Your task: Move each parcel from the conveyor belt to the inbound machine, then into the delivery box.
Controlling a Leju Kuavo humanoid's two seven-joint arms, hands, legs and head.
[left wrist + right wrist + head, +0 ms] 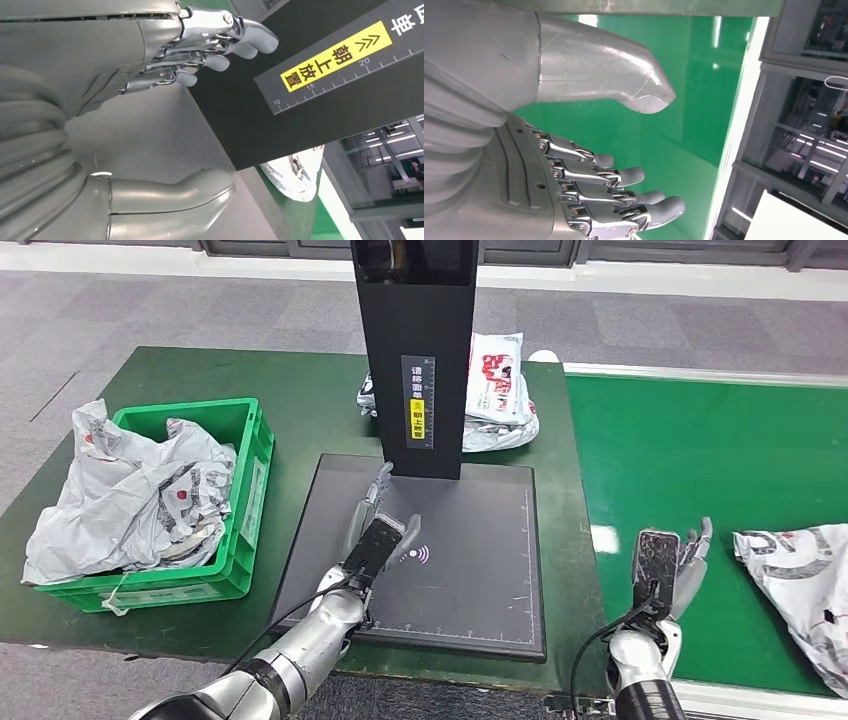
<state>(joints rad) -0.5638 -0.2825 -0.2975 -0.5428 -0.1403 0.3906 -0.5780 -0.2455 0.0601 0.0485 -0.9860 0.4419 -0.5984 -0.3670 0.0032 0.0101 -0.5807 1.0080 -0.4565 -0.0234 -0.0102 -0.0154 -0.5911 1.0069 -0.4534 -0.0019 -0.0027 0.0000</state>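
The next parcel point(800, 585) lay on the green conveyor belt point(700, 450), off to the right of the right hand point(668, 565) and near it, not touching. Its long side ran away from the robot, up the belt. The right hand was much nearer to it than the left hand point(378, 530), so I think the right one should take it. The right hand's fingers point(624, 176) were spread apart and straight, holding nothing, with only belt under them. The left hand hung over the dark plate of the inbound machine point(450, 570), close to its black post point(415, 350). Its fingers point(220, 45) were apart too, and it held nothing. The green delivery box point(240, 490) on the surface point(300, 390) already had grey parcels in it.
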